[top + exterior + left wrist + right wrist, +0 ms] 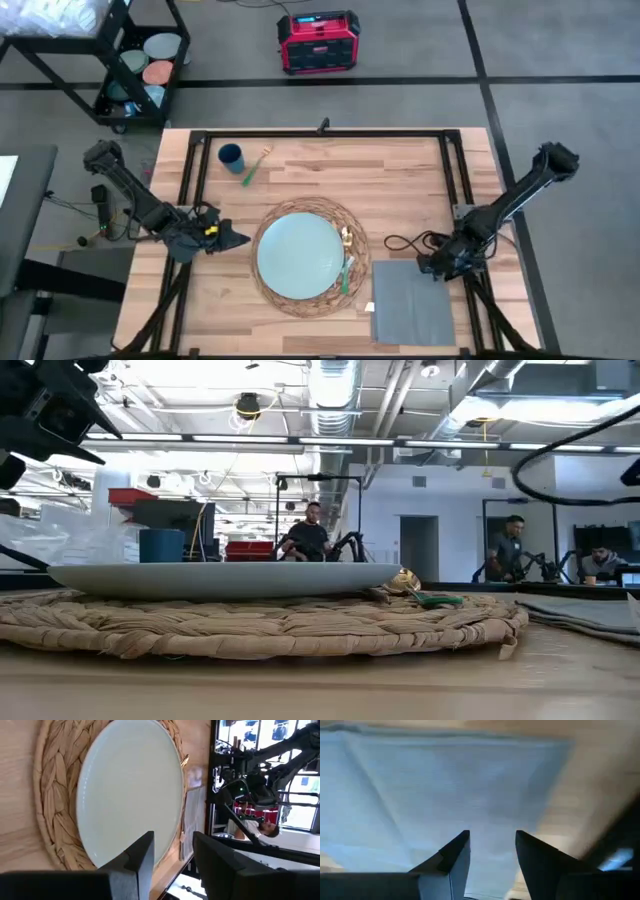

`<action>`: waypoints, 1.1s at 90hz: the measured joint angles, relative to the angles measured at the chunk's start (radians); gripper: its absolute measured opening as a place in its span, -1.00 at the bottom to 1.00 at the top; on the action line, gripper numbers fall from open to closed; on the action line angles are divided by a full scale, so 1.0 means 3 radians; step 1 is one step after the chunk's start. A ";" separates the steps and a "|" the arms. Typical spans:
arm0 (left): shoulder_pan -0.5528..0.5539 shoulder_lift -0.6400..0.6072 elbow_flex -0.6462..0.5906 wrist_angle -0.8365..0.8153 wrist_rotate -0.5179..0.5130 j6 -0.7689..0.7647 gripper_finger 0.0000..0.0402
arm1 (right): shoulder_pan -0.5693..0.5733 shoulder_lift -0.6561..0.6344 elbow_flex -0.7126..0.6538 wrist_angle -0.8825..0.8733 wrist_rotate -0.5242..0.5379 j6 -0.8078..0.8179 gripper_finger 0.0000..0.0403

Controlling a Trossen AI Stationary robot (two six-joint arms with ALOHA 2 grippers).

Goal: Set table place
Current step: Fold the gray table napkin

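One table (400, 190). One straw mat (270, 230) mid-table, one plate (300, 256) on it. One napkin (412, 300) right of mat. One cup (231, 156) far left. One spoon on mat, pointing front-to-back; one (252, 170) fork by cup, slanted. Left gripper (172, 852) beside mat, spread, empty. Right gripper (492, 850) over napkin, spread, empty.

My table (300, 165) has a top of light wooden planks, smooth and matt, edged by a black metal frame. On it, my mat (275, 295) is coarse braided straw with a rough, ridged surface. The plate (298, 255) on the mat is smooth with a soft sheen. Beside the mat, my napkin (412, 300) is matt grey cloth with creases. My gripper fingers (142, 857) are dark and matt.
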 joint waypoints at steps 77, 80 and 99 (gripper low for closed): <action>-0.0001 0.0000 0.0000 -0.0035 0.0005 -0.0072 -0.41 | -0.0155 0.0405 0.0109 0.0078 -0.0648 -0.0231 -0.38; -0.0001 0.0000 0.0000 -0.0037 0.0010 -0.0072 -0.41 | -0.0230 0.0440 0.0109 0.0175 -0.0666 -0.0314 -0.41; -0.0001 0.0000 0.0000 -0.0143 0.0034 -0.0132 -0.41 | -0.0591 0.0658 0.0112 0.0282 -0.0660 -0.0754 -0.79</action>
